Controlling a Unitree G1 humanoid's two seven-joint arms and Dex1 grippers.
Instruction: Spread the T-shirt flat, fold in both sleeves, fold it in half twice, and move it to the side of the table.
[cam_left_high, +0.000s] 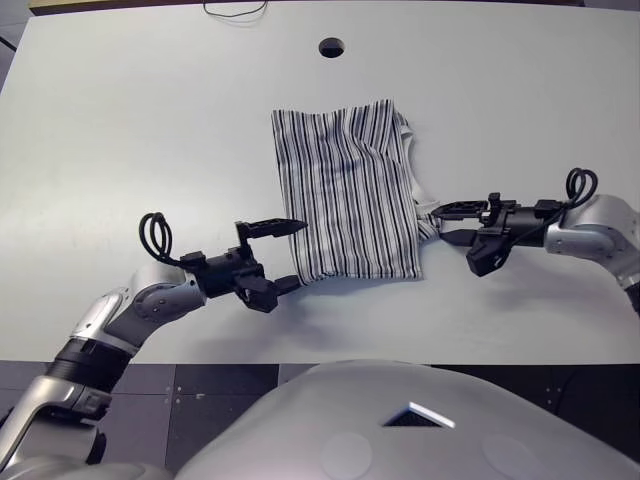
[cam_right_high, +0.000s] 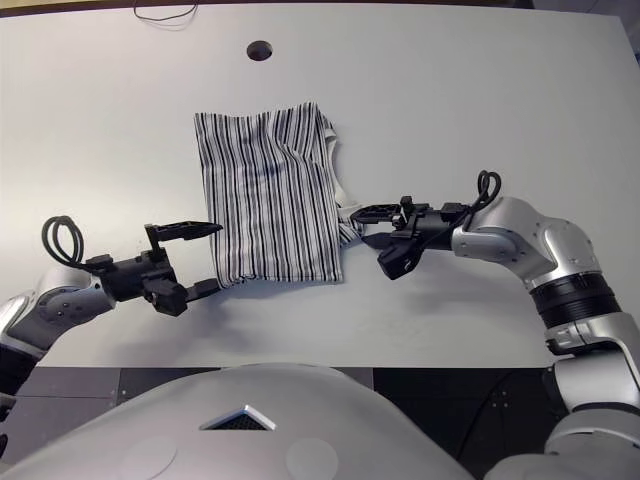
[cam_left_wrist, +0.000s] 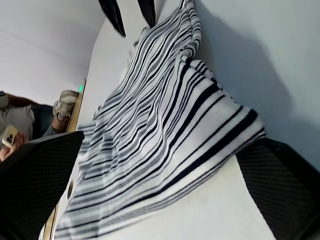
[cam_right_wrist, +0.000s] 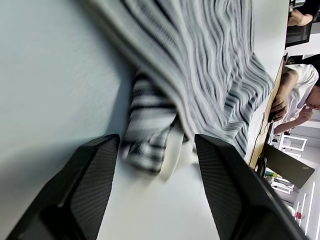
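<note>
T-shirt (cam_left_high: 350, 190) lies flat on the counter (cam_left_high: 150, 120), sleeve folds apparently done, halvings and sideways move not yet, left hand (cam_left_high: 300, 255) and right hand (cam_left_high: 440, 224) gaping at its near corners.

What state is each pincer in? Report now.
Left pincer: open, straddling the shirt corner.
Right pincer: open, shirt edge between its fingers.

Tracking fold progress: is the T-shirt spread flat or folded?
Folded, at least partly: the T-shirt lies as a narrow rectangle, no sleeve spread out, one bunched bit poking out by the right gripper.
</note>
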